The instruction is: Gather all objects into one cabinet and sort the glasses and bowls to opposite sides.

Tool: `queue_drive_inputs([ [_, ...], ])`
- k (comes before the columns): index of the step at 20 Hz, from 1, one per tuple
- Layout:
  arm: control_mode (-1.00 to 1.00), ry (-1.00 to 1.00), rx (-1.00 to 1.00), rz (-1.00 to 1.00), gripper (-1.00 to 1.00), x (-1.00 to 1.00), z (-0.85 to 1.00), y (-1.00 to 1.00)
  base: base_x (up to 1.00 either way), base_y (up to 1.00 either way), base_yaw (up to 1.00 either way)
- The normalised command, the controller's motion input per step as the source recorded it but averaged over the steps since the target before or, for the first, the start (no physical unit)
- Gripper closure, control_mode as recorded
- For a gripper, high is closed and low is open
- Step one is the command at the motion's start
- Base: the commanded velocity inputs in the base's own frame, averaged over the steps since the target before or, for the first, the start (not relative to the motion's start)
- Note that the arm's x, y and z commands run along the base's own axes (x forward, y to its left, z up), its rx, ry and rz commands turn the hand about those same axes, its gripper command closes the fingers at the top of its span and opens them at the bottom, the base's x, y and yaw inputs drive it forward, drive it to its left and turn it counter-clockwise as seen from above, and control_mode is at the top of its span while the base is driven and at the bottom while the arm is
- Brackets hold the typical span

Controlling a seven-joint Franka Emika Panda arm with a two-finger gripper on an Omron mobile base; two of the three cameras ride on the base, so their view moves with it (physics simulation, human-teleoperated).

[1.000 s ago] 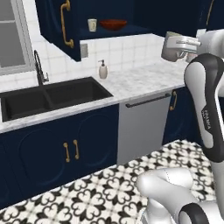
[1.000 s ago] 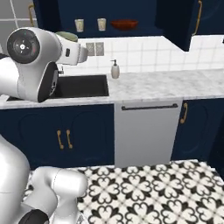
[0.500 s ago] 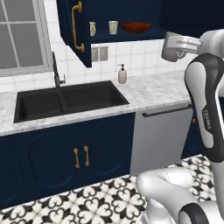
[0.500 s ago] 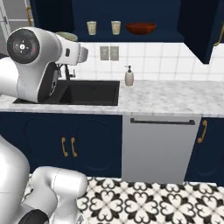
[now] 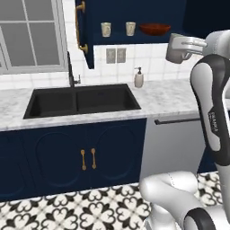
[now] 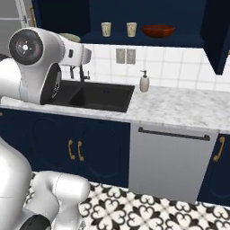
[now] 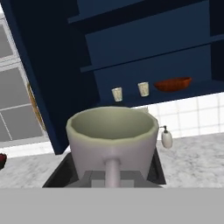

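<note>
Sink (image 5: 81,101) and window (image 5: 29,36) had slid across the view as the base drove; the gripper (image 7: 113,177) clenched the mug (image 7: 112,140), cups (image 7: 117,94) and bowl (image 7: 172,84) shelved beyond.

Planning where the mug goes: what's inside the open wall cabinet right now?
On the cabinet's lowest shelf: two cream cups at left, a red-brown bowl at right. The upper shelves seem bare in the hand view.

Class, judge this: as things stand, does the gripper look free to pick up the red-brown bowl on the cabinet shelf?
Probably not: the gripper is already shut on the mug, though the open cabinet leaves the bowl unblocked.
</note>
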Motion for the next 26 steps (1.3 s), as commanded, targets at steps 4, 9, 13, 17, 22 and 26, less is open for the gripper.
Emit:
queue_drive_inputs([
  [4, 1.00, 0.00, 0.00, 0.00, 1.00, 0.00, 0.00, 0.00, 0.33, -0.57, 0.08],
  [9, 1.00, 0.00, 0.00, 0.00, 1.00, 0.00, 0.00, 0.00, 0.26, -0.05, 0.01],
  [13, 1.00, 0.00, 0.00, 0.00, 1.00, 0.00, 0.00, 0.00, 0.55, -0.15, 0.00],
  [17, 1.00, 0.00, 0.00, 0.00, 1.00, 0.00, 0.00, 0.00, 0.43, -0.05, -0.02],
  [22, 1.00, 0.00, 0.00, 0.00, 1.00, 0.00, 0.00, 0.00, 0.59, -0.06, -0.06],
  [26, 1.00, 0.00, 0.00, 0.00, 1.00, 0.00, 0.00, 0.00, 0.53, 0.00, -0.08],
])
